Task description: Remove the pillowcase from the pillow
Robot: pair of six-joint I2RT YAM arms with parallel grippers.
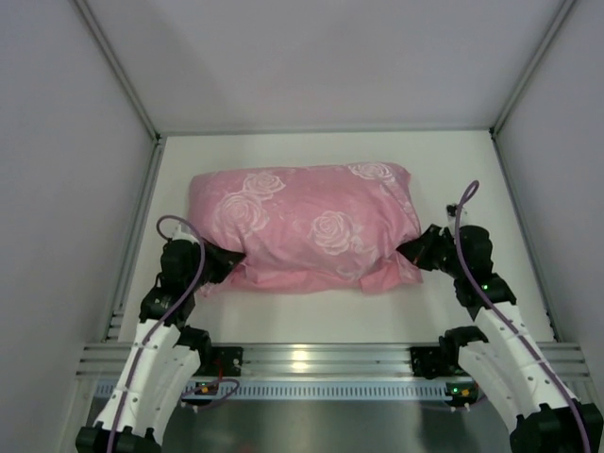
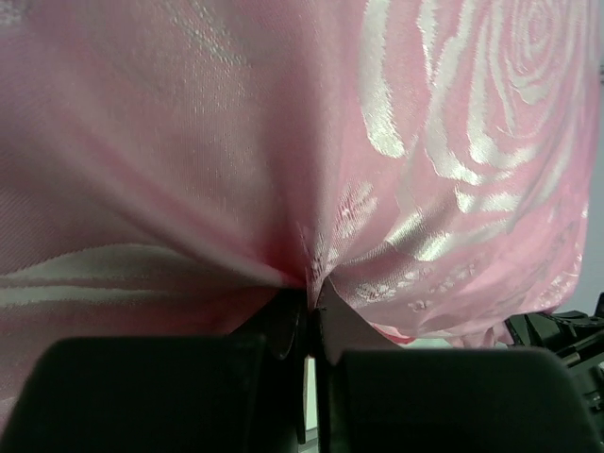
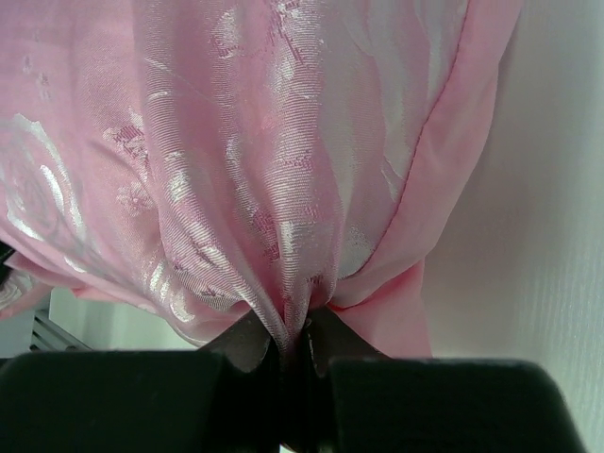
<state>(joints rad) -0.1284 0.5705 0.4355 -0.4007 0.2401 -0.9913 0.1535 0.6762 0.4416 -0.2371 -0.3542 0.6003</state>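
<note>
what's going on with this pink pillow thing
Two robot arms are starting to strip a pink rose-patterned pillowcase. The left gripper is shut on a pinch of fabric at its near left corner, the right gripper likewise at the near right corner. The cover is fully on; the pillow inside is hidden.

Stuffed pillowcase [image 1: 302, 226] fills the mid tabletop [image 1: 311, 156] and is the main block. Bare strip behind it up to back wall [image 1: 321, 57]: passable. Bare strip in front, between it and rail [image 1: 311, 359]: passable in the middle. Left side: narrow gap to left wall [image 1: 66, 142], near end taken by left end effector [image 1: 229, 257], clamped on near-left corner. Right side: wider gap to right wall [image 1: 566, 113], with right end effector [image 1: 408, 250] clamped on near-right corner there.
</note>
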